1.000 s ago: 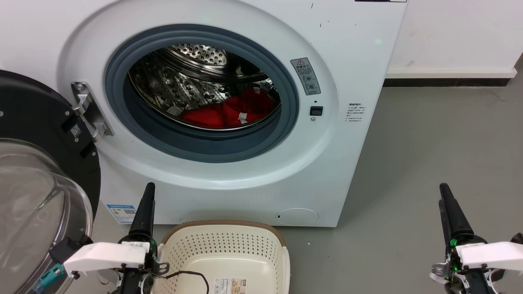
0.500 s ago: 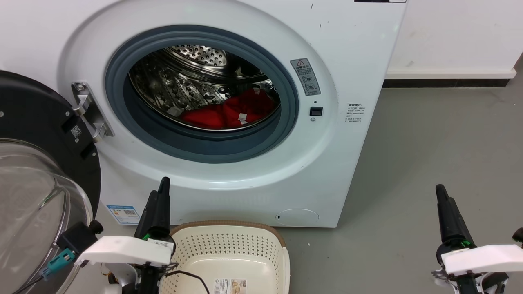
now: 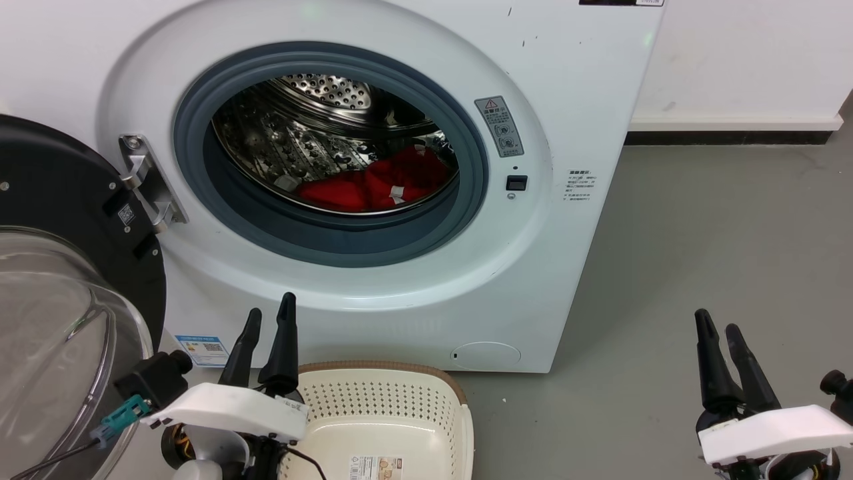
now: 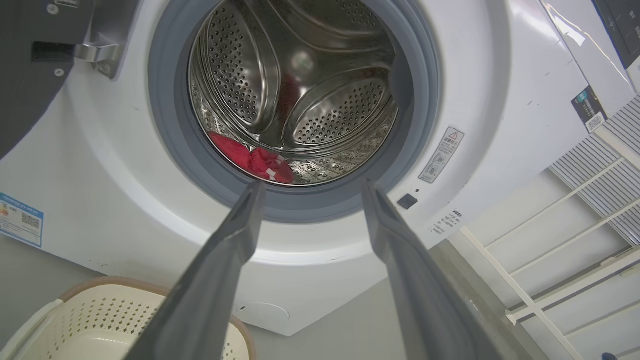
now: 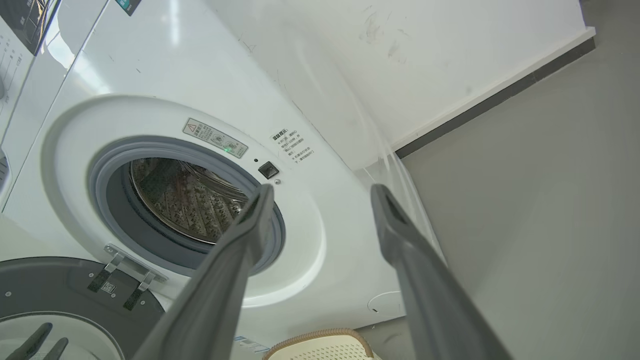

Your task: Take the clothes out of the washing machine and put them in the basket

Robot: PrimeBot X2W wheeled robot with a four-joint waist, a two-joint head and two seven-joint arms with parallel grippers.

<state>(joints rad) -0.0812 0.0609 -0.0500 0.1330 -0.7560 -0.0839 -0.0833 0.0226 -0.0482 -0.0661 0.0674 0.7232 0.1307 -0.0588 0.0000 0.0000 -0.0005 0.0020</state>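
Nearest us, our left gripper [image 3: 271, 304] hangs at the basket's [image 3: 464, 417] left rim, jaws wide and empty. Our right gripper [image 3: 715, 321] hangs far right above the floor [image 3: 700, 233], jaws also wide. Beyond the basket stands the washer [image 3: 586, 100], door [image 3: 60, 187] swung left, clothes [image 3: 373, 187] low in its drum [image 3: 313, 133].

White front-loader washing machine [image 3: 566, 100], door [image 3: 53, 187] swung wide open to its left. Red clothes [image 3: 373, 187] bunched low in its steel drum [image 3: 320, 93], white tags showing. Cream basket [image 3: 380, 400] sits upright right in front of it, brown rim up.
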